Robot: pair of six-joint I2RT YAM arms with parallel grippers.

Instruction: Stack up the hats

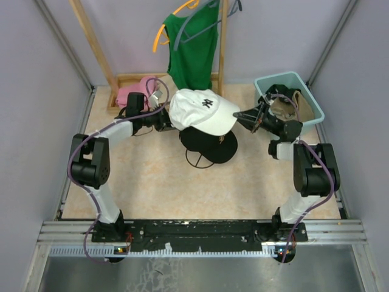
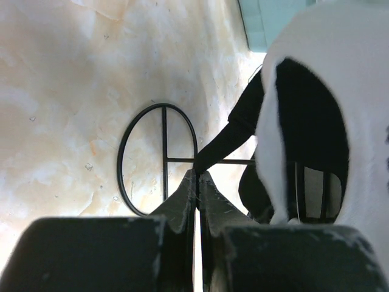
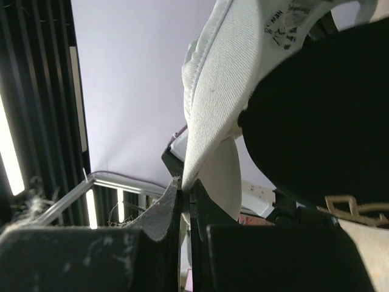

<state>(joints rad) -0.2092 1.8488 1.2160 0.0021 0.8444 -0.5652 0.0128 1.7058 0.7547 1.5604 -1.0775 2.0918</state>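
Closest up, the right gripper (image 3: 185,184) pinches the brim of the white cap (image 1: 197,109), the left gripper (image 2: 196,177) is pressed shut beside its back edge, and it hangs over a black cap (image 1: 209,148) on a wire stand.

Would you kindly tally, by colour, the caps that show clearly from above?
white cap: 1
black cap: 1
tan cap, in the bin: 1
Total: 3; a dark shape in the bin is too unclear to count.
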